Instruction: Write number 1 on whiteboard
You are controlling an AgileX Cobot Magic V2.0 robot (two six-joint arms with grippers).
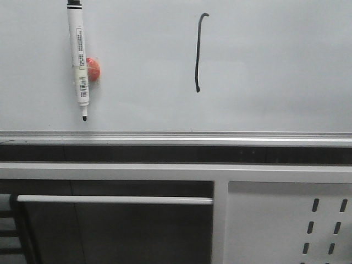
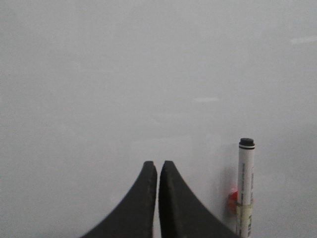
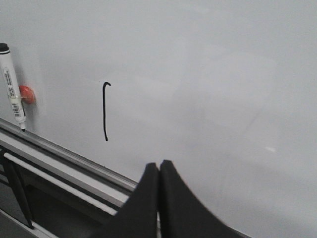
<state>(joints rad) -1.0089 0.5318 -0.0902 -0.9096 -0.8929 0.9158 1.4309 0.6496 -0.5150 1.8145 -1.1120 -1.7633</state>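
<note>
The whiteboard (image 1: 275, 66) fills the upper front view, with its silver rail (image 1: 176, 136) below. A black number 1 (image 1: 198, 52) with a small hook at its top is drawn near the middle; it also shows in the right wrist view as number 1 (image 3: 105, 111). A white marker pen (image 1: 80, 58) hangs tip-down on a red holder (image 1: 93, 69) at the left. My left gripper (image 2: 158, 164) is shut and empty, facing the board (image 2: 124, 74) beside the marker pen (image 2: 246, 183). My right gripper (image 3: 159, 163) is shut and empty, apart from the stroke.
Below the rail runs a white metal frame (image 1: 176, 172) with a perforated panel (image 1: 324, 225) at the lower right and a horizontal bar (image 1: 110, 200) at the lower left. Neither arm shows in the front view.
</note>
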